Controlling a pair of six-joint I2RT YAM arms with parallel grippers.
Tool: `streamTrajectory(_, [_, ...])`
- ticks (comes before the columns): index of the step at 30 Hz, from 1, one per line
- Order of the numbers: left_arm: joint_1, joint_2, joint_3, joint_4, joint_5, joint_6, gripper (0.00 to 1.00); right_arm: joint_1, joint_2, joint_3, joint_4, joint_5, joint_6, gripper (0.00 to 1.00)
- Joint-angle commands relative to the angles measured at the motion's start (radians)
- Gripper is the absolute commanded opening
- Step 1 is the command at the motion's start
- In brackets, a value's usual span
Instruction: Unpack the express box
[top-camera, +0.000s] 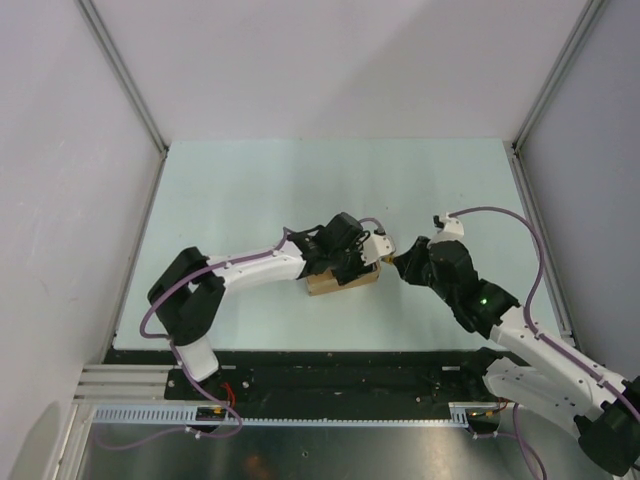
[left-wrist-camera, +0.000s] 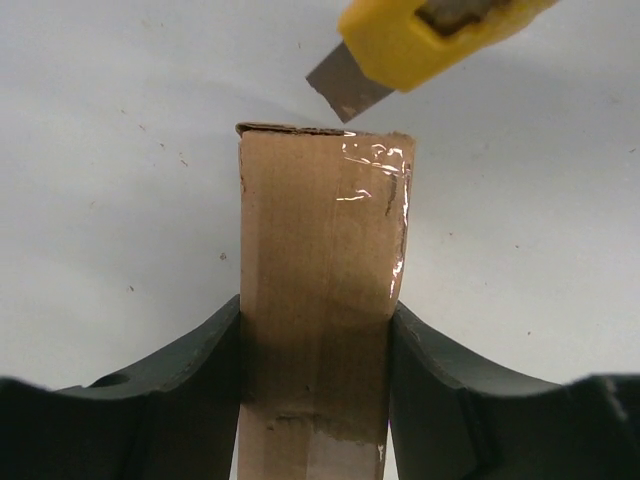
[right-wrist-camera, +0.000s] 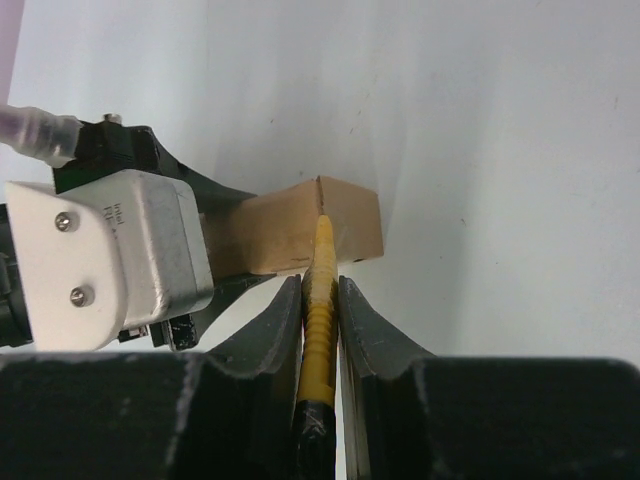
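Observation:
The express box (top-camera: 338, 282), a small brown carton with clear tape on its end, lies on the table at centre. My left gripper (top-camera: 352, 264) reaches over it from the left. In the left wrist view both black fingers (left-wrist-camera: 200, 380) press against the box's (left-wrist-camera: 320, 250) long sides, so my left gripper (left-wrist-camera: 315, 312) is shut on it. My right gripper (right-wrist-camera: 320, 292) is shut on a yellow-and-black utility knife (right-wrist-camera: 319, 330). The knife's bare blade (left-wrist-camera: 345, 88) hovers just beyond the taped far end of the box. From the right wrist, the knife tip lines up with the box's (right-wrist-camera: 350, 215) top seam.
The pale green table (top-camera: 330, 180) is bounded by aluminium rails (top-camera: 130, 95) at left and right and white walls behind. The left arm's silver wrist camera housing (right-wrist-camera: 110, 250) sits close to the left of the knife. The right arm (top-camera: 470, 290) comes in from the lower right.

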Motion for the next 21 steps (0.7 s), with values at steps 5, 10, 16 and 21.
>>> streamTrajectory(5, [-0.010, -0.012, -0.053, 0.028, -0.040, 0.075, 0.42, -0.009, 0.002, -0.027, 0.104, -0.072, -0.056, 0.00])
streamTrajectory(10, [-0.008, -0.009, -0.053, 0.029, -0.041, 0.075, 0.41, -0.009, 0.010, -0.027, 0.104, -0.069, -0.060, 0.00])
streamTrajectory(16, [-0.010, -0.012, -0.057, 0.029, -0.047, 0.075, 0.39, -0.010, 0.019, -0.028, 0.101, -0.061, -0.066, 0.00])
streamTrajectory(21, [-0.008, -0.009, -0.059, 0.029, -0.049, 0.075, 0.38, -0.010, -0.021, -0.028, 0.089, -0.029, -0.066, 0.00])
